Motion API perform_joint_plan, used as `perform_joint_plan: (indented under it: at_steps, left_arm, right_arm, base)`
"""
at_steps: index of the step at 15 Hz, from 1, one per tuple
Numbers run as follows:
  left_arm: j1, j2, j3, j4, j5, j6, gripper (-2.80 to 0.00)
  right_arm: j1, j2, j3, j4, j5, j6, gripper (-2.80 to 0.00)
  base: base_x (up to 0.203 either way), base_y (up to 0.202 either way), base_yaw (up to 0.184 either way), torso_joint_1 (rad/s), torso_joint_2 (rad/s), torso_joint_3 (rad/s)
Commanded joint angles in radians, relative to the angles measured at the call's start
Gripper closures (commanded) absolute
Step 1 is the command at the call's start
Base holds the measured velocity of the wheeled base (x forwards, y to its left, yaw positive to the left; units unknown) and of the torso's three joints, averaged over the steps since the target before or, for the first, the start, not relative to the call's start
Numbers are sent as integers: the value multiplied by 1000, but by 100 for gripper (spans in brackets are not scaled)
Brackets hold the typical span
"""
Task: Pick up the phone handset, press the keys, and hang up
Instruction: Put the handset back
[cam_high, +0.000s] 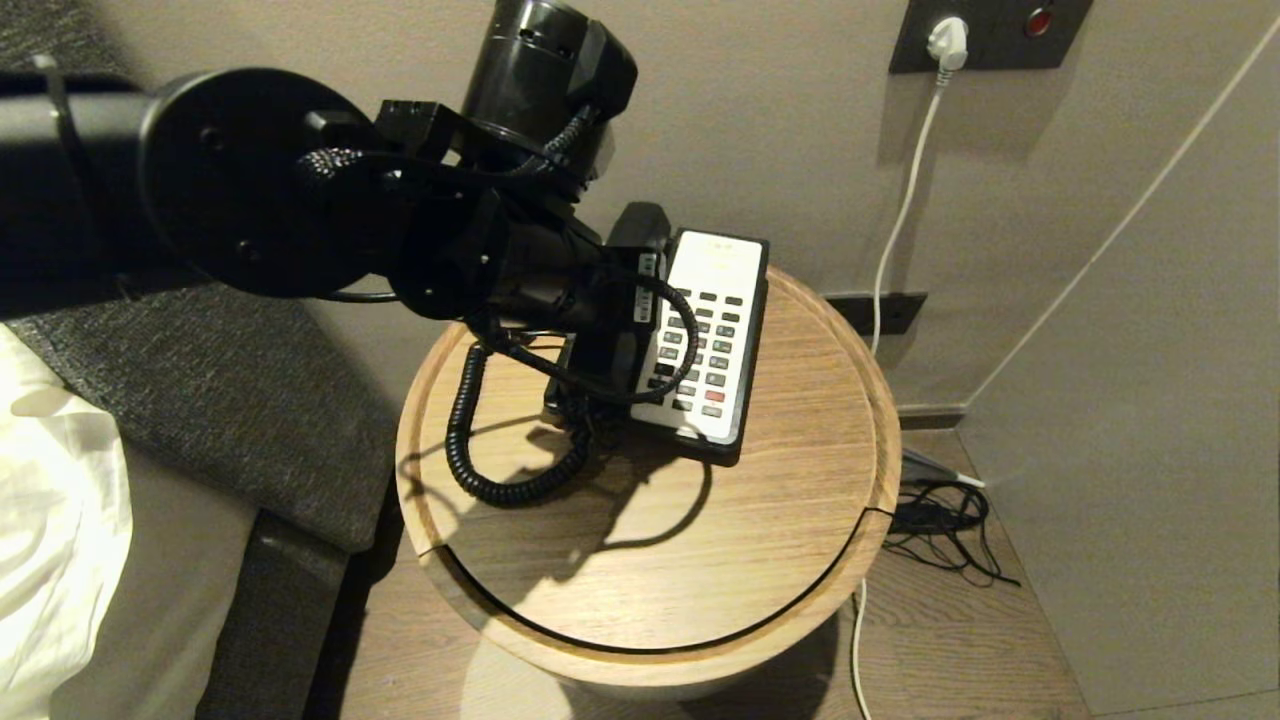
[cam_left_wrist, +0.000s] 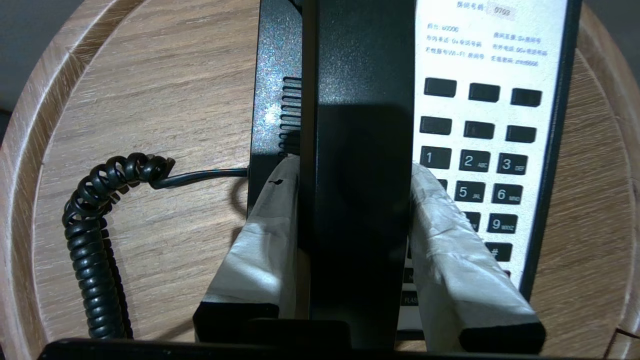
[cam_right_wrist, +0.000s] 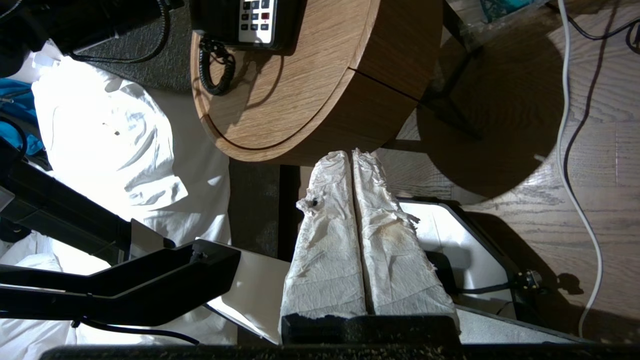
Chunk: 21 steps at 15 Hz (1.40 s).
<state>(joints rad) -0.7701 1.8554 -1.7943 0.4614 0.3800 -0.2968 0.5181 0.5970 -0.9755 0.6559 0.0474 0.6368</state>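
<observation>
Nearest you, your right hand (cam_right_wrist: 352, 165) is parked low beside the round wooden table (cam_high: 800, 520), well short of the phone, its wrapped fingers pressed together on nothing. Farther in, your left hand (cam_left_wrist: 352, 172) clamps the phone handset (cam_left_wrist: 357, 150) over the phone base (cam_high: 745, 400), just beside the keys (cam_left_wrist: 482, 160). Its coiled cord (cam_left_wrist: 92, 240) lies on the table.

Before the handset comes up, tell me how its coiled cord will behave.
The coiled cord lies in a slack loop on the wooden table, so it will probably stretch and trail, not resist. It likely springs back, tugging the phone handset in the left gripper. The light-looking phone base might shift if pulled hard.
</observation>
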Motion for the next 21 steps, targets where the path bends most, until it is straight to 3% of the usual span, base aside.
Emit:
perform_joint_plan:
  at_steps: [1, 10, 11, 20, 21]
  left_arm:
    - [8, 12, 6, 3, 2, -2, 0]
    - [18, 12, 29, 5, -3, 15, 0]
    - [18, 13, 24, 2, -2, 14, -280]
    - [14, -129, 76, -27, -2, 3, -280]
    - [13, -176, 113, -27, -3, 4, 0]
  right_arm:
    - [0, 4, 0, 4, 2, 3, 0]
    - [0, 9, 1, 4, 11, 3, 0]
    - [0, 9, 5, 4, 11, 3, 0]
    - [0, -16, 91, -24, 12, -2, 0]
    - [0, -25, 110, -24, 11, -2, 0]
  base:
    - [0, 0, 0, 0, 0, 0]
    - [0, 0, 0, 0, 0, 0]
    - [0, 0, 0, 0, 0, 0]
    - [0, 0, 0, 0, 0, 0]
    - [0, 0, 0, 0, 0, 0]
